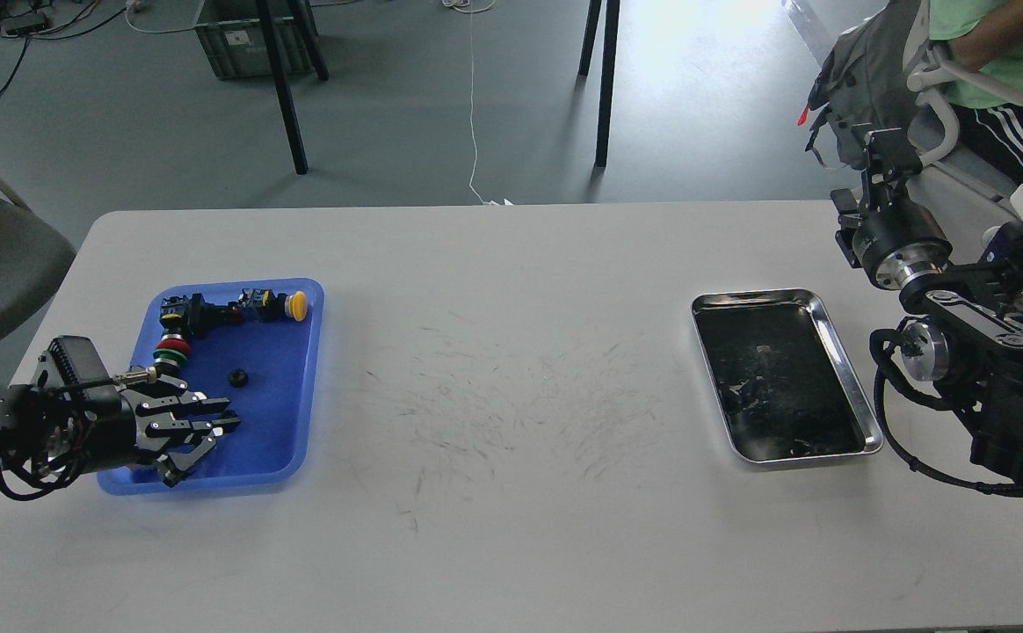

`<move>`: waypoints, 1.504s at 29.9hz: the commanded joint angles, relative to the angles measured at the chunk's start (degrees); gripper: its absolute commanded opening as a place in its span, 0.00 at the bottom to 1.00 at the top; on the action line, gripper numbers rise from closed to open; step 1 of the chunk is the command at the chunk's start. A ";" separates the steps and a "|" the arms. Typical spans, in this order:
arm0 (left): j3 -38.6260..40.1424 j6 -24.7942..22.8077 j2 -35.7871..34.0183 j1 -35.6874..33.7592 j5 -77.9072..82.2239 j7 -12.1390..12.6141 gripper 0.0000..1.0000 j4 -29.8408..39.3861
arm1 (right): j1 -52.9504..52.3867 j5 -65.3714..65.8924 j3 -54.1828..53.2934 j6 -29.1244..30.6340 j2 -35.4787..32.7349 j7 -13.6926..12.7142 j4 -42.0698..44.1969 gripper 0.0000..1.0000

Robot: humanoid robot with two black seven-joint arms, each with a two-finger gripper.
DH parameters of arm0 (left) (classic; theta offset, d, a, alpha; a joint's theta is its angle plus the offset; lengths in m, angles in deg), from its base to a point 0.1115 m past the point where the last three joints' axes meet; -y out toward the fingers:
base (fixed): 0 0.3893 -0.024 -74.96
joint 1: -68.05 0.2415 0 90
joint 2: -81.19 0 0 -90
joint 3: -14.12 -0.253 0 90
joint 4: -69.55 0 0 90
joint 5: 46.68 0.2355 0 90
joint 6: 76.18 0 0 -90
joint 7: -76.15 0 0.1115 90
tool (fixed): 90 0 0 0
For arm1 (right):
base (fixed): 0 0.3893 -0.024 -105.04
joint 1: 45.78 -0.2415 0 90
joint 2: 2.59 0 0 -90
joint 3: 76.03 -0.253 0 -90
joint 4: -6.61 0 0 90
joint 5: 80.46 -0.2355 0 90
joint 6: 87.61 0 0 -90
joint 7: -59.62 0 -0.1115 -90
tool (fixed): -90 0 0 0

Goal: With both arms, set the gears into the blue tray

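The blue tray (287, 413) lies at the left of the white table. One small black gear (237, 377) rests loose on its floor near the middle. My left gripper (228, 418) hovers over the tray's near part, just below and left of the gear, not touching it; its fingers stand slightly apart and have a second small black gear at their tips. My right gripper (886, 148) is raised at the far right edge beyond the table, pointing away. Its fingers are wide open.
Several push-button switches (287, 304) with yellow, red and green caps lie in the blue tray's far and left parts. A steel tray (838, 347) with a black inside lies at the right. A seated person (1004, 53) is at the far right.
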 commanded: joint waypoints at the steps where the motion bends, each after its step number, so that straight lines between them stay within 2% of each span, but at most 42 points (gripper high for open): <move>1: 0.02 0.00 -0.29 0.29 -0.93 0.00 0.43 0.00 | 0.09 0.00 0.00 0.01 0.00 0.02 0.01 0.95; 7: 0.11 -0.09 -0.20 -0.41 -12.51 0.00 0.63 0.09 | 0.09 0.00 0.00 0.01 0.00 0.02 0.01 0.95; 14: 2.13 -1.58 -0.46 -3.40 -30.26 0.00 0.70 0.09 | -0.17 0.00 0.00 0.18 0.00 0.02 -0.17 0.97; 17: 5.89 -5.09 -0.38 -5.42 -41.15 0.00 0.70 0.09 | -1.57 0.00 0.09 0.18 0.00 0.02 -0.52 0.98; 21: 11.52 -13.34 -0.02 -5.69 -54.16 0.00 0.72 0.17 | -3.77 0.09 0.44 0.01 -0.09 0.02 -0.52 0.98; 24: 16.09 -18.62 0.15 -5.69 -62.95 0.00 0.77 0.17 | -5.27 0.09 0.62 0.01 -0.09 0.02 -0.43 0.98; 28: 19.97 -21.97 1.82 -5.69 -71.40 0.00 0.79 -0.18 | -6.50 0.00 0.53 0.45 0.00 0.02 -0.87 0.98; 32: 21.64 -23.46 4.45 -6.74 -79.57 0.00 0.79 -3.25 | -7.20 -0.09 -0.17 2.02 0.44 0.02 -1.83 0.98; 36: 25.15 -27.15 8.67 -7.62 -89.60 0.00 0.79 -7.90 | -7.20 -0.09 -2.27 5.45 0.44 0.02 -4.47 0.98; 41: 27.53 -26.55 13.94 -8.85 -92.16 0.00 0.79 -11.33 | -7.03 -2.98 -4.39 7.74 0.97 0.02 -5.62 0.98; 45: 29.81 -26.02 18.52 -9.12 -93.39 0.00 0.94 -16.00 | -7.20 -10.01 -4.30 8.18 1.14 0.02 -6.14 0.98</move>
